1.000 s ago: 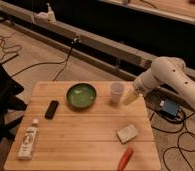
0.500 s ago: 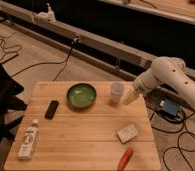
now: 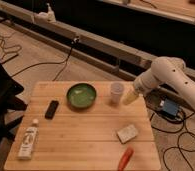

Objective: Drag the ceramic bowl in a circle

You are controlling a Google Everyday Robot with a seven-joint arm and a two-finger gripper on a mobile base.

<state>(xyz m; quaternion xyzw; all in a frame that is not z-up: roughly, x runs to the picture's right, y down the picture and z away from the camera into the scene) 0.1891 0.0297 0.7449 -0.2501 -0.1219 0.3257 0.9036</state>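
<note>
Your ceramic bowl [image 3: 81, 95] sits on the bench [image 3: 81, 145], back-centre, nothing touching it. Right of it stands the cup [image 3: 116, 92], then the tool [image 3: 130, 96], whose state I cannot tell. This looks like the approach step: next, pass the cup and press into the bowl.

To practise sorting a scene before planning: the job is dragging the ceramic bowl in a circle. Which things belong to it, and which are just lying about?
Belonging: glossy green round ceramic bowl; robot's gripper, beside the small translucent whitish cup, apart from the bowl.
Lying about: that cup; flat black bar; white tube; pale rectangular block; red-orange stick.
</note>
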